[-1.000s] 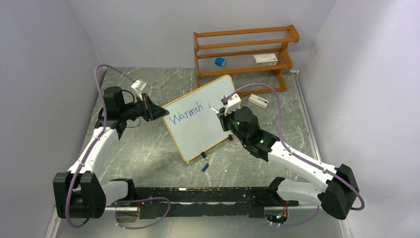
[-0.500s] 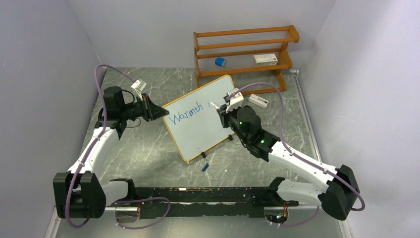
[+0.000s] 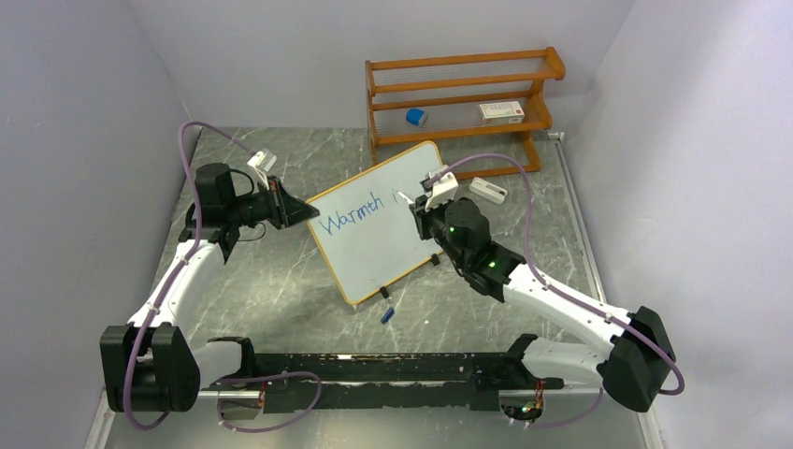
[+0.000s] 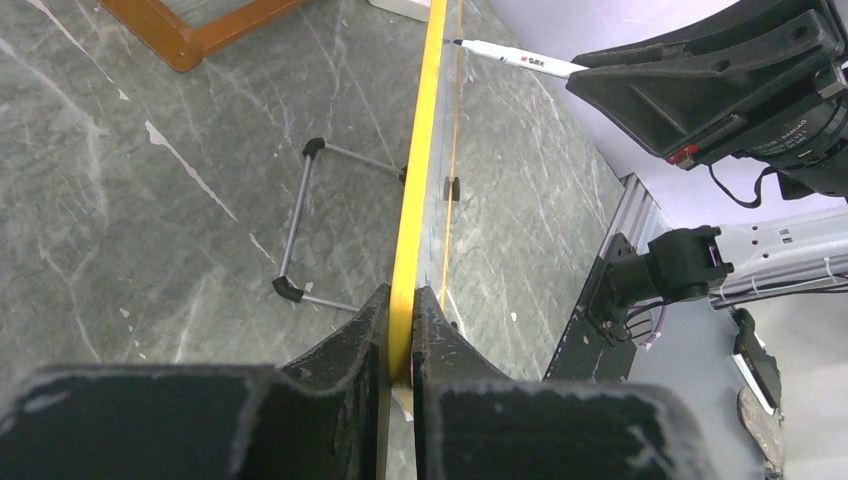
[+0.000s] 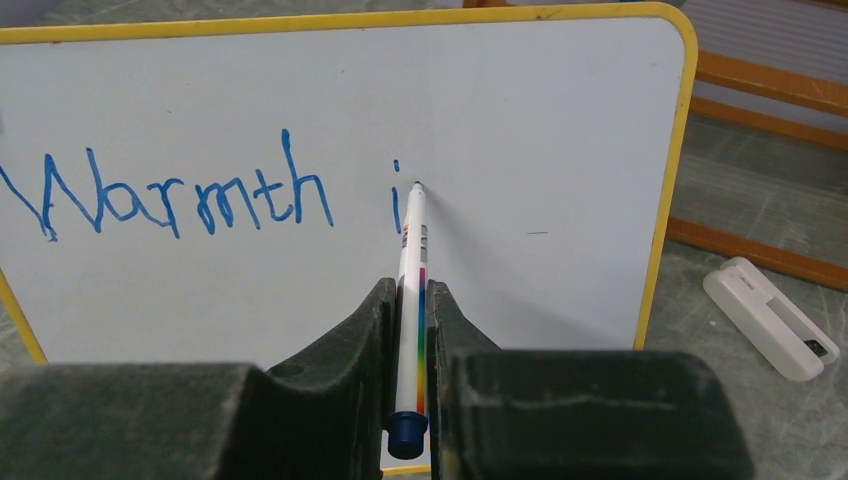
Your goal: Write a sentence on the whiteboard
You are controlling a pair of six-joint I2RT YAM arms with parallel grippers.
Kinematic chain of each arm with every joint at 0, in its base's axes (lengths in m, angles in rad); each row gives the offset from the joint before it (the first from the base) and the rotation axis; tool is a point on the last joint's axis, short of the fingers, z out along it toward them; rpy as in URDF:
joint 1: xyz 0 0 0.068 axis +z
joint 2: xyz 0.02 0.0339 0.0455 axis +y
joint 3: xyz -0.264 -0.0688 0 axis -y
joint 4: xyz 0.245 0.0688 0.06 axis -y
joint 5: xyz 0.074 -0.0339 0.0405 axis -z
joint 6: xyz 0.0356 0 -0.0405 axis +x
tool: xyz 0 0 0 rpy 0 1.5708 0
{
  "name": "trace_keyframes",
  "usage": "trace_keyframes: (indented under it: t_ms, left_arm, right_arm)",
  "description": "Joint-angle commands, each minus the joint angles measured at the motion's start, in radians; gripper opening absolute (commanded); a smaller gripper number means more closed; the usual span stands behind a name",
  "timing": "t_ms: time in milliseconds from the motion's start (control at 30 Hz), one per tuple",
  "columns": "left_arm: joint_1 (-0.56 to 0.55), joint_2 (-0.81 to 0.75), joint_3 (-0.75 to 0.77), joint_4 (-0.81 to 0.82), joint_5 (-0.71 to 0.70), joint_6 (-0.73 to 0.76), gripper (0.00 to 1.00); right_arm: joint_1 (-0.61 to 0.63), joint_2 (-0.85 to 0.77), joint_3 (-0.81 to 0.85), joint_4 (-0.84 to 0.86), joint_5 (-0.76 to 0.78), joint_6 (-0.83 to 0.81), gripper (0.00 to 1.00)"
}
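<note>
on the grey marbled worktop (image 3: 281,281), mid-field, the whiteboard (image 3: 374,253) is standing tilted back on its small black feet, near the front of the orange shelf rack (image 3: 458,94) but apart from it. the left tool (image 4: 402,300) is pinching the board's yellow-orange frame edge, with its fingers pressed together on either side of it. the right tool (image 5: 410,300) is gripping a white marker (image 5: 411,240) by its lower barrel, and the tip is pointing at the board face. the sentence (image 5: 170,195) is reading "warmth" in blue, plus a lone "i" to its right. the marker tip is sitting just right of that "i", at or very near the surface; contact not resolvable. a white eraser-like block (image 5: 770,318) is lying on the worktop beside the board's right edge. a small blue cap-like piece (image 3: 386,315) is lying near the board's near corner. a blue object (image 3: 416,117) and a white box (image 3: 502,111) are resting on the rack's shelf, well apart.
</note>
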Motion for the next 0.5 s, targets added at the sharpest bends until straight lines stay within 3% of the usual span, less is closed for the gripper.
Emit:
trace_keyframes:
  t_ms: [0, 467]
  left_arm:
    - [0.011, 0.025, 0.003, -0.040, -0.065, 0.048, 0.05]
    - [0.011, 0.022, 0.003, -0.041, -0.066, 0.049, 0.05]
  right_arm:
    - [-0.012, 0.011, 0.009, 0.032, 0.004, -0.006, 0.00]
    - [-0.014, 0.016, 0.018, -0.002, -0.003, -0.005, 0.00]
